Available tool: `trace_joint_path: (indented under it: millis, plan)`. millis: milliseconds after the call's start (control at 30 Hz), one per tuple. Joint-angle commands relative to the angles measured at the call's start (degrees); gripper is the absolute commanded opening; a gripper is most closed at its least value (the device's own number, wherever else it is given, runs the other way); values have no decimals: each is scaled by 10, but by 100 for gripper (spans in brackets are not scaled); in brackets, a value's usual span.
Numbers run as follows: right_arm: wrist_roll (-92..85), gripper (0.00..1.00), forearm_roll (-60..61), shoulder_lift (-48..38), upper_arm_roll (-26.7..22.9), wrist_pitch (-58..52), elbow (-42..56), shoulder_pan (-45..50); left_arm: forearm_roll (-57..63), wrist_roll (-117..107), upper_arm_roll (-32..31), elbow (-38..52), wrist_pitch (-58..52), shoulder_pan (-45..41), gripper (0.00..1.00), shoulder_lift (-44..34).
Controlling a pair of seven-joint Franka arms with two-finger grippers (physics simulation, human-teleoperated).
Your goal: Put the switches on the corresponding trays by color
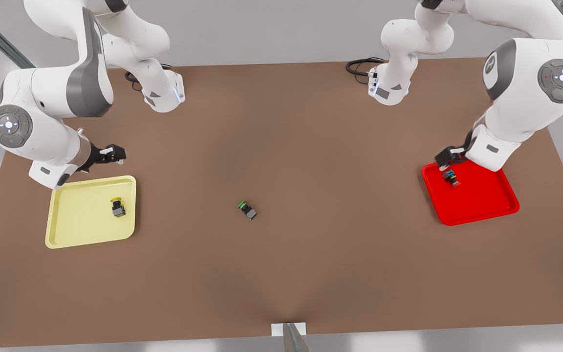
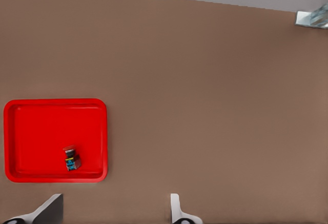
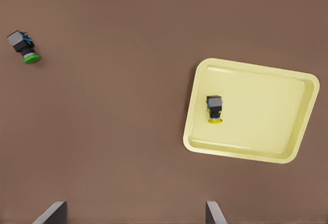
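Lying in the yellow tray [image 1: 71, 230] toward its side nearest the table's middle, a yellow switch [image 1: 118, 207]: dark blocky body, small round yellow cap, tipped on its side and far smaller than the tray. Seen again from the right wrist view as the same dark block with the yellow cap, resting inside the pale square tray [image 3: 287, 126] with rounded corners and a raised rim. Out on the bare brown table [image 1: 281, 274], between the two trays, a green-capped switch [image 1: 247, 209] on its side, well apart from both.

Resting in the red tray [image 1: 487, 205], near its corner closest to the arm, the red switch [image 1: 450, 177]: dark body with a touch of colour, the cap hard to pick out against the bright red floor. From the left wrist view, lying close to one rim of the red tray [image 2: 56, 103], apart from the wall.

Farther back, hovering just beyond the yellow tray's far edge, the right gripper [image 1: 113, 155], fingers spread and clear of everything. Hanging above the red tray's far corner, just over the red switch, the left gripper [image 1: 446, 160], fingers likewise parted with nothing between them.
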Motion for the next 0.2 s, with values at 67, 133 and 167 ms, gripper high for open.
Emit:
trace_joint_path:
  millis: [67,133,167]
  plan:
    - [51,100,0,-1,0,-7,0,0,-30,106,5,16,-42,-5,100,7]
    - [51,100,0,0,0,-7,0,0,-30,106,5,16,-42,-6,100,6]
    - [51,100,-1,1,0,-6,0,0,-30,106,5,16,-42,-6,100,6]
